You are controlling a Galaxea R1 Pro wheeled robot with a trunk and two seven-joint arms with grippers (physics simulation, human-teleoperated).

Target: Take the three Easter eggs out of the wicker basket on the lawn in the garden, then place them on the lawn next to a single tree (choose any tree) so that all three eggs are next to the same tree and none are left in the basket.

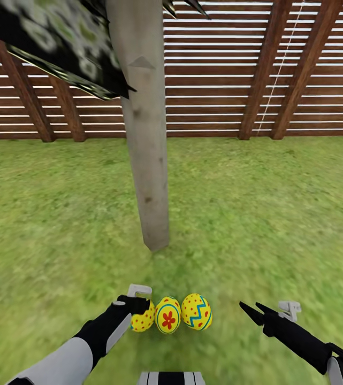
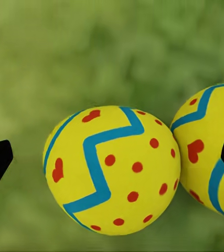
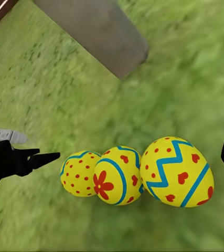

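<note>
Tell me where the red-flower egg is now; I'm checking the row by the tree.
In the head view the red-flower egg lies on the lawn, middle of the three, just before the tree.

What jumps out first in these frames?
Three Easter eggs lie in a tight row on the lawn just in front of the tree: red-dot egg, flower egg, zigzag egg. The left gripper sits right at the red-dot egg; whether it holds it is unclear. The right gripper hangs apart, beside the zigzag egg.
</note>
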